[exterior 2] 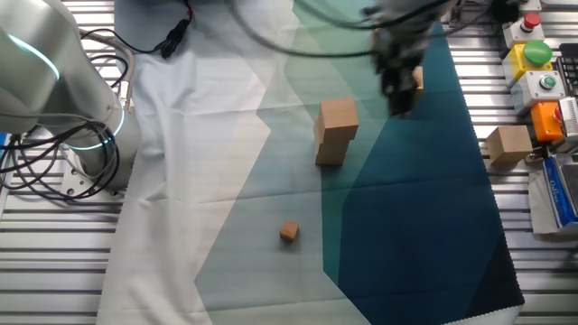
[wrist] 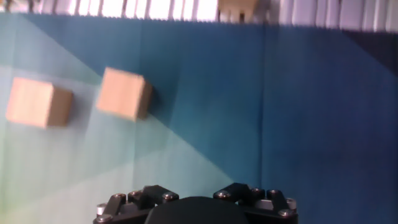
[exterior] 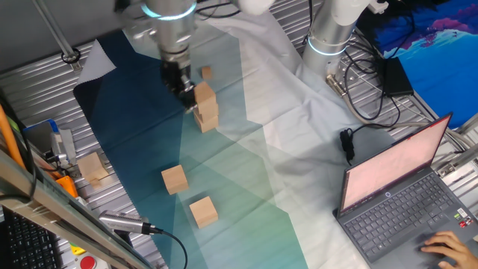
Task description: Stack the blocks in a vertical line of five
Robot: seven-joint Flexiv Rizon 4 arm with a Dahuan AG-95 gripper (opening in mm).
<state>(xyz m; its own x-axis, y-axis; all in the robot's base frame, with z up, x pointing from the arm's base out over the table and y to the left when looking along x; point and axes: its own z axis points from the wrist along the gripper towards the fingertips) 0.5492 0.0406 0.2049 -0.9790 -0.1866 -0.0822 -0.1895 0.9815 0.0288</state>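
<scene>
Stack of blocks (exterior: 205,108): three light-brown wooden cubes, one on another, long axis vertical, standing on the teal-and-white cloth (exterior: 246,202) near the middle of the table. The upper cube sits slightly offset and turned against the lower ones. The same stack in the other fixed view (exterior 2: 334,131).

Loose blocks: two more cubes lying flat and apart on the cloth, one (exterior: 174,179) nearer the stack, one (exterior: 203,211) beyond it toward the cloth's edge. Both appear in the hand view (wrist: 38,102) (wrist: 124,93), each turned at its own angle.

Gripper (exterior: 179,84): just beside the stack's upper cube, blurred; fingers visible in the hand view. Mostly open; nothing seen in its hold.

Small wooden cube (exterior 2: 288,232): on the cloth, well apart from the stack.

Pale block (exterior: 93,168): off the cloth, on the metal table edge.

Laptop (exterior: 407,198): open, at the table's side.
</scene>
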